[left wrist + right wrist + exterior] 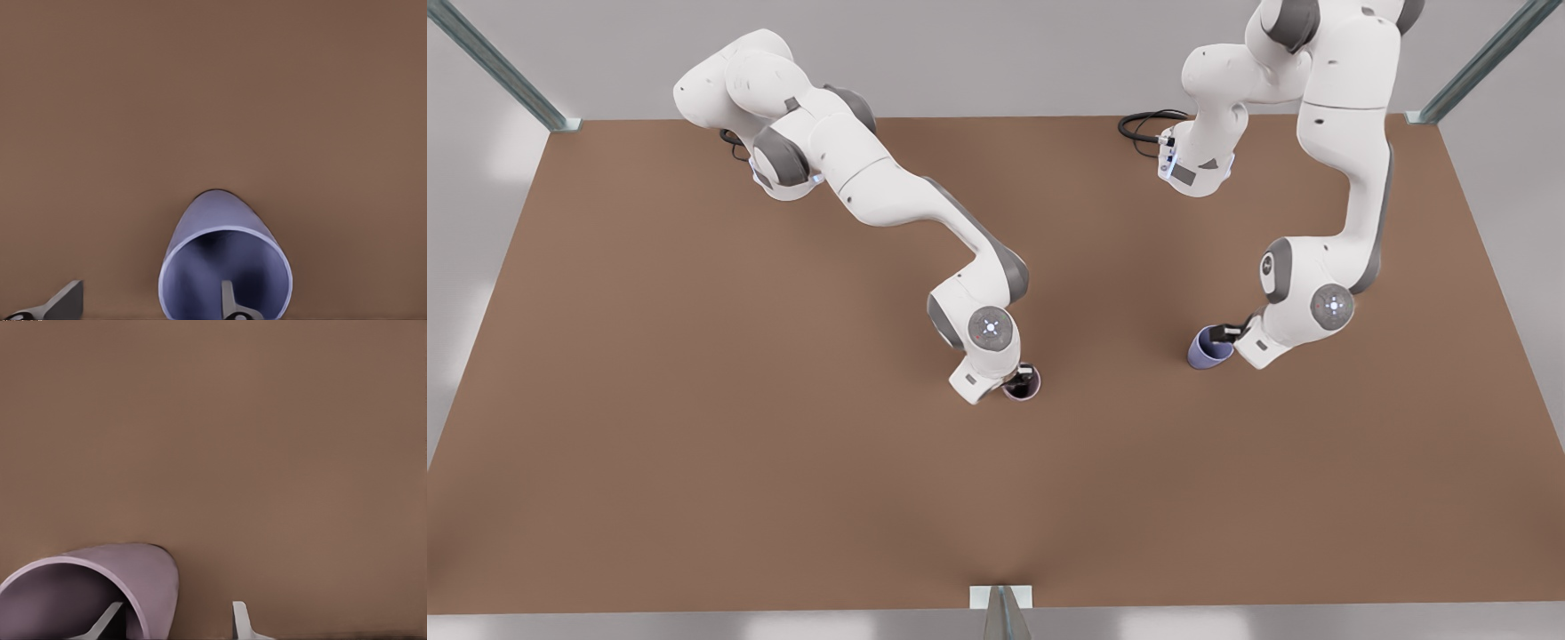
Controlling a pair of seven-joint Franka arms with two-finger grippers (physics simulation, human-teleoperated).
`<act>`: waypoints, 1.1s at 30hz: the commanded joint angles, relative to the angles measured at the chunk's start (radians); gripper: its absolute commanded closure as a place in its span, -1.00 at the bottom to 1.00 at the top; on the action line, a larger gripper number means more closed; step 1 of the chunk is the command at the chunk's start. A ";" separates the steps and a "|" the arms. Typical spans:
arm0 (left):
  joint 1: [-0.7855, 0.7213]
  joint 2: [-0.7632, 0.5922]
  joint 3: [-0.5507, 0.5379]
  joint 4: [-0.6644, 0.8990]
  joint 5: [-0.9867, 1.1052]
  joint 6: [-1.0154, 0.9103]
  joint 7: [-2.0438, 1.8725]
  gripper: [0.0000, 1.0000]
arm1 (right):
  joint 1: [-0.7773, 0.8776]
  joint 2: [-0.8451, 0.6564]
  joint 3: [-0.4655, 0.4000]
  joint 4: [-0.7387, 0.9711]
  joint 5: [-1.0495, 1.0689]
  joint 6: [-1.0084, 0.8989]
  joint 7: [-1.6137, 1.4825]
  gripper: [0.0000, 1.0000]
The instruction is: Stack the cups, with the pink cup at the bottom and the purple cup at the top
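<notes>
Brown tabletop (694, 427) carried 2 cups and 2 white arms, 1 cup at each gripper. Counted: 1 pink cup, 1 purple cup, 2 grippers.

Toward the front view's left of the pair, near the middle of the table, the pink cup (1026, 384) stood with the right gripper (1016, 380) at its rim. In the right wrist view the pink cup (133, 577) showed its open mouth, and the gripper's fingers (241, 620) straddled the near wall: 1 finger sat inside the mouth and the other outside the cup, with the wall between them. The jaws stood at a moderate spread, wider than the wall itself, and whether the pads pressed on the wall I could not tell.

Toward the front view's right, well apart from the pink cup, the purple cup (1208, 348) sat on the table, leaning a little in that view, with the left gripper (1232, 333) at its rim. In the left wrist view the purple cup (217, 223) faced the camera mouth-first, and the fingers (65, 300) were set the same way: 1 finger inside the mouth and 1 outside, the rim wall between them. The gap looked fairly wide, and contact with the wall was not clear.

Both cups were separate, neither inside the other.
</notes>
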 commanded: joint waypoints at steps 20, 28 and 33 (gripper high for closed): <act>-0.003 0.033 -0.002 -0.007 -0.072 0.043 0.036 0.51 | -0.360 -0.738 -0.049 -0.616 0.022 -0.046 -0.196 -1.00; -0.012 -0.058 -0.106 0.131 -0.080 -0.178 -0.204 0.55 | -0.734 -0.915 -0.044 -0.496 -0.087 -0.422 -0.753 -1.00; -0.077 -0.018 -0.296 0.321 -0.076 -0.192 -0.622 0.55 | -0.754 -0.880 -0.044 -0.438 -0.095 -0.428 -0.773 -1.00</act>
